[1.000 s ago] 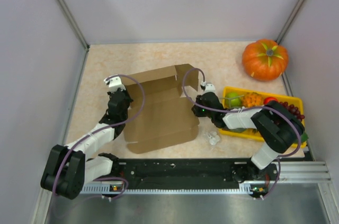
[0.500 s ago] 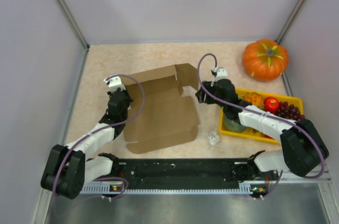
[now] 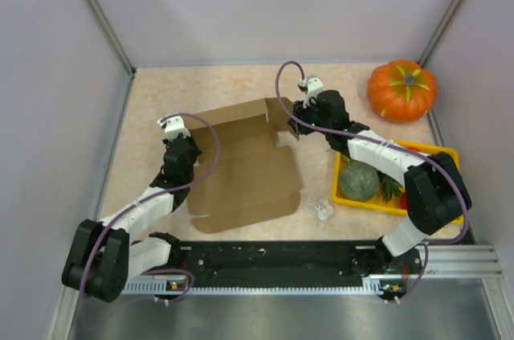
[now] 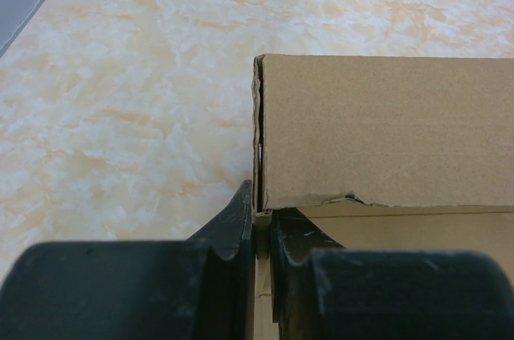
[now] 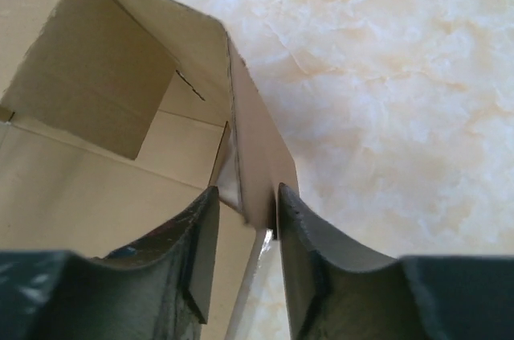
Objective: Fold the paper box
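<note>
The paper box [image 3: 241, 167], plain brown cardboard, lies partly folded in mid-table with its rear wall up. My left gripper [image 3: 178, 153] is at its left side. In the left wrist view the gripper [image 4: 262, 207] is shut on the box's thin upright edge [image 4: 377, 123]. My right gripper [image 3: 294, 120] is at the box's rear right corner flap. In the right wrist view the gripper [image 5: 247, 195] straddles that raised flap [image 5: 253, 155]. The right finger touches it and the left finger stands a little off it.
An orange pumpkin [image 3: 402, 90] sits at the far right. A yellow tray [image 3: 446, 157] on the right holds a green round fruit [image 3: 358, 182] and other fruit. A small white object [image 3: 323, 210] lies near the box's front right corner. Grey walls close both sides.
My right arm has swung from beside the tray to the far side, onto the box's rear right flap, and that flap now stands more upright. The left arm has not moved.
</note>
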Available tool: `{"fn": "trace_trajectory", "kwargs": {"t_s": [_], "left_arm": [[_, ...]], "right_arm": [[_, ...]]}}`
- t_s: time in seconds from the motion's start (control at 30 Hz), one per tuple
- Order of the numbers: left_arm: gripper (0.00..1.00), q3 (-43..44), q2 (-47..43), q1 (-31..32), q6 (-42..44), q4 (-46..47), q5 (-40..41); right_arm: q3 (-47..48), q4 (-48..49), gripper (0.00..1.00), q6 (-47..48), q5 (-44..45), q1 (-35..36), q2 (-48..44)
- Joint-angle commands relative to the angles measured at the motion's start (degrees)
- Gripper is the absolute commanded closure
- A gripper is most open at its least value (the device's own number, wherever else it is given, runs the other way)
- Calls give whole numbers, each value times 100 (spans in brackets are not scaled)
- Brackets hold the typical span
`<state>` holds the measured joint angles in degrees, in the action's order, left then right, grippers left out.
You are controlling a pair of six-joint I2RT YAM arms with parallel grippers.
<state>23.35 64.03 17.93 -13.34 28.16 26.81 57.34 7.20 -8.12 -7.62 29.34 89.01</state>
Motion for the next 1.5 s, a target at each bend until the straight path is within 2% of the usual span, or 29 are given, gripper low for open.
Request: {"fn": "trace_trajectory", "kwargs": {"t_s": [0.0,0.07,0.1,0.13,0.3,0.37,0.47,0.53,0.57,0.67,0.77,0.87,0.9,1.03,1.1,1.2,1.3,1.4,1.47], "left_arm": [[100,222,48,0,16,163,-35],[100,222,66,0,-10,181,-61],[100,231,57,0,16,181,-105],[100,231,48,0,33,181,-140],[100,231,13,17,-19,181,-237],[100,222,-5,26,-37,181,-237],[100,205,-22,52,-63,163,-264],[100,187,-31,70,-81,163,-264],[100,178,-31,79,-107,163,-264],[100,169,-57,96,-107,128,-264],[100,126,-110,105,-20,172,-281],[100,82,-145,105,103,190,-325],[100,55,-171,105,130,207,-334],[100,-15,-242,105,192,277,-474],[100,-6,-242,105,227,269,-483],[100,2,-233,105,253,242,-457],[100,11,-242,105,288,233,-466],[100,29,-242,105,324,199,-448],[100,38,-259,105,376,146,-405]], "right_arm": [[567,-351,78,232,373,299,178],[611,-430,86,145,742,431,82],[638,-595,96,-91,936,536,29],[681,-710,100,-241,946,555,-15],[858,-1370,100,-1504,779,748,-209],[788,-1379,100,-1858,446,801,-235],[665,-1266,100,-2307,445,1003,-209],[498,-994,100,-2404,629,1152,-156],[254,-523,100,-2353,917,1335,-139],[15,-19,100,-1931,1665,1618,45],[-318,570,100,-1588,1536,1688,151],[-556,1072,93,-992,1352,1689,143],[-610,1351,84,-555,1203,1671,143],[-584,1380,65,319,649,1584,90],[-628,1451,55,555,25,1461,-32],[-724,1679,49,715,-581,1206,-173],[-576,1829,48,593,-1688,749,-8],[-373,1741,47,706,-2321,468,239],[-198,1592,47,785,-2420,406,388]]}}
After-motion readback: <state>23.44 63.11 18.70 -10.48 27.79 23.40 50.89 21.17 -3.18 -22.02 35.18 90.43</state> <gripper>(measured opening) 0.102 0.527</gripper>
